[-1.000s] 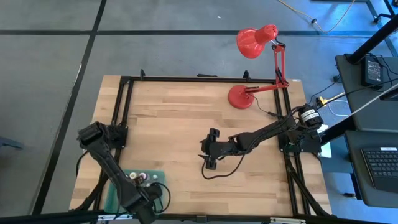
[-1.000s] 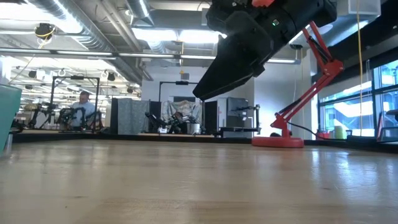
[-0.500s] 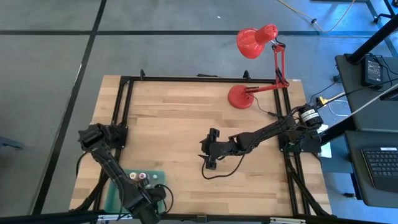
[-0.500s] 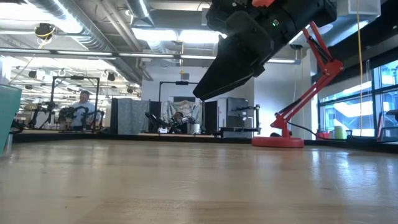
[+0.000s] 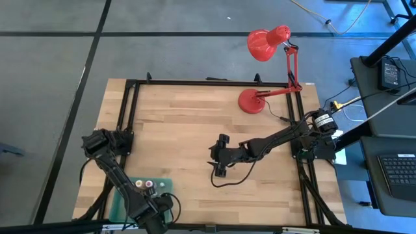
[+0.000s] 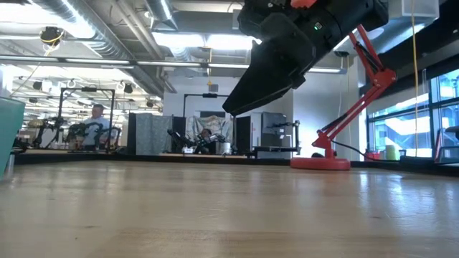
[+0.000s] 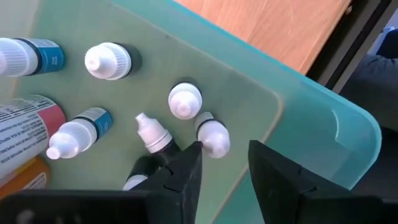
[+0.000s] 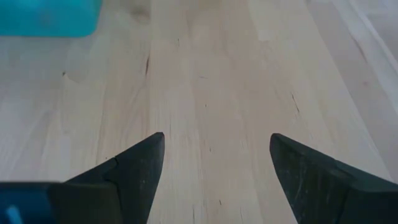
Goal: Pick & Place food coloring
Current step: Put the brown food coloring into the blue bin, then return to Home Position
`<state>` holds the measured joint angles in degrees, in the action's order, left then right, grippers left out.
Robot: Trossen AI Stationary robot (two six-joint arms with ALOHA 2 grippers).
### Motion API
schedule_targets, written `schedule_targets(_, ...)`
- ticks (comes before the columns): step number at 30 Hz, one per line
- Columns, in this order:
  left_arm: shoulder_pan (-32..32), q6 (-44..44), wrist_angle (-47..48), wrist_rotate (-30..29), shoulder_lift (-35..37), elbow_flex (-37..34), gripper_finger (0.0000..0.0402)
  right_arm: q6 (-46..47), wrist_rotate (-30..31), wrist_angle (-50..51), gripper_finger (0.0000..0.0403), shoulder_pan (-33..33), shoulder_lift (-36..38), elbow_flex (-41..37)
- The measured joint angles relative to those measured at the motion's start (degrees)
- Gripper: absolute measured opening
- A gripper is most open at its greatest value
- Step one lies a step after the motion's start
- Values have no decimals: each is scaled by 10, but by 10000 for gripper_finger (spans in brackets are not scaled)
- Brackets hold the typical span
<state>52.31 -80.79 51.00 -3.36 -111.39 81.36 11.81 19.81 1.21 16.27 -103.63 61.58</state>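
The food coloring bottles lie and stand in a translucent green tray (image 7: 305, 118) at the table's near left corner (image 5: 164, 182). In the left wrist view I see white-capped bottles (image 7: 185, 101) (image 7: 107, 60), blue-labelled ones (image 7: 78, 134), a red one (image 7: 34, 118) and an orange one (image 7: 18, 177). My left gripper (image 7: 224, 149) points down into the tray, open, with nothing between its fingers. One white-capped bottle (image 7: 213, 135) stands right at one fingertip. My right gripper (image 8: 217, 140) hangs open over bare wood at the table's middle (image 5: 220, 166). My left gripper has one fingertip (image 7: 194, 152) right beside the cap of a small white-capped bottle (image 7: 214, 138). I cannot tell whether it touches it. The bottle rests on the tray floor.
A red desk lamp (image 5: 266, 44) stands with its base (image 5: 251, 102) at the table's far right. A black frame (image 5: 133, 104) runs along the table's edges. The tray's rim (image 7: 348, 134) lies close beside my left gripper. Bare wood (image 5: 175, 130) spreads between the arms.
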Motion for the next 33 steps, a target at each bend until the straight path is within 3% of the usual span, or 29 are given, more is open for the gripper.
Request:
schedule_targets(6, -4, 14, 8, 44, 10, 0, 156, -2, 0, 0, 293, 0, 0, 0)
schedule_targets(8, -4, 19, 17, 35, 32, 0, 162, -11, 1, 2, 293, 0, 1, 0)
schedule_targets(13, -6, 97, 70, -120, 122, 0, 166, -102, 7, 56, 293, 0, 38, 0)
schedule_targets(17, -15, 209, 83, -264, 206, 0, 163, -98, 5, 105, 293, 0, 83, 0)
schedule_targets(20, -16, 268, 74, -321, 261, 0, 162, -63, -4, 113, 293, 0, 98, 1)
schedule_targets(24, -6, 280, 60, -383, 305, -2, 165, -32, -5, 106, 293, 0, 97, 0)
schedule_targets(29, -28, 295, 57, -400, 345, -9, 165, -30, -27, 62, 293, -5, 96, -18)
schedule_targets(33, -93, 374, -24, -350, 377, -66, 161, -58, -142, -86, 293, -36, 98, -71)
